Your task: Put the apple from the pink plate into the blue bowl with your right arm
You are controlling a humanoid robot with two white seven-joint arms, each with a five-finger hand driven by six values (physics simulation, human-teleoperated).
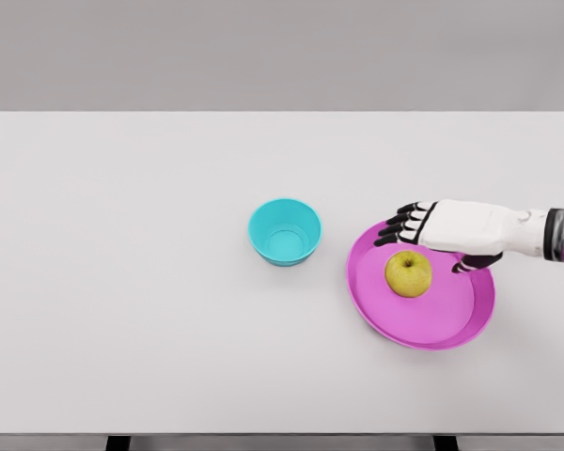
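Right robot hand (430, 237) reaching in from the 3 o'clock edge, palm down, poised over the back part of the pink plate (451, 324). Black-tipped fingers (399, 228) spread and relaxed toward 9 o'clock, thumb (475, 264) hanging on the near side; nothing held. No left arm anywhere in view.

Just at 6 o'clock of the fingers, the yellow-green apple (409, 273), resting upright near the middle of the plate, close beside the hand but seemingly untouched, though contact hard to rule out from above. Further out at 9 o'clock, well clear of the plate rim, the blue bowl (284, 231), empty, standing on the white tabletop (122, 282).

Step in hand, by the look of it: the approach to the grasp, pick-up not yet made. Next move likely calling for a short shift toward 6 o'clock and down, then fingers and thumb closing round the apple before any lift and carry toward the bowl.
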